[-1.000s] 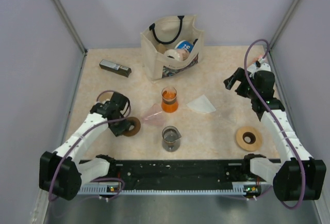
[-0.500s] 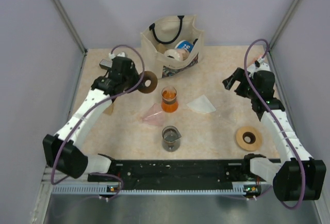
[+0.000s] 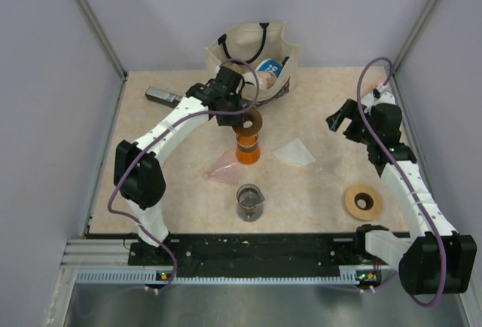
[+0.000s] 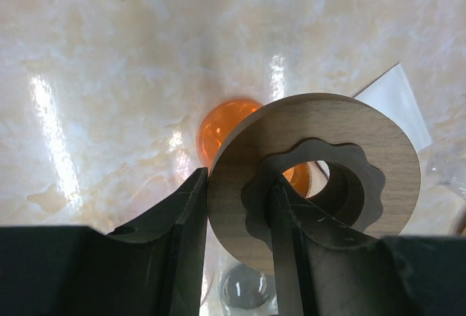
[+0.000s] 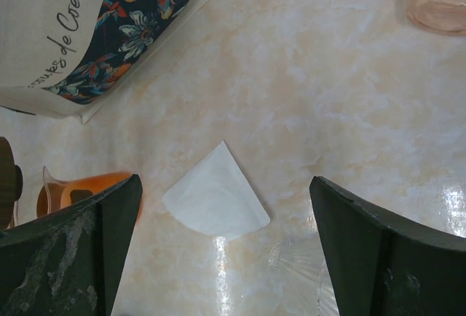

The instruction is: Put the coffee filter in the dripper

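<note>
The left gripper (image 4: 234,221) was clamped on the dark brown ring (image 4: 378,148), one finger at its outer edge and the other inside its centre opening, holding it just above the beaker of orange liquid (image 3: 247,150) in the middle of the table (image 3: 151,139). The ring seemed meant to sit on that beaker. To do that well, it should be centred over the mouth, levelled and lowered until it rested on the rim before the fingers parted, so that the glass was not nudged. The right gripper (image 3: 339,122) hung at the far right, jaws wide apart and empty. The coffee filter (image 5: 216,199) lay flat on the table just right of the beaker, apart from the dripper (image 3: 224,167), which lay on its side just left of the beaker. The filter was thin white paper, fan-shaped, with one pointed corner and a curved edge; lying so flat, it would probably be awkward to pinch.
</note>
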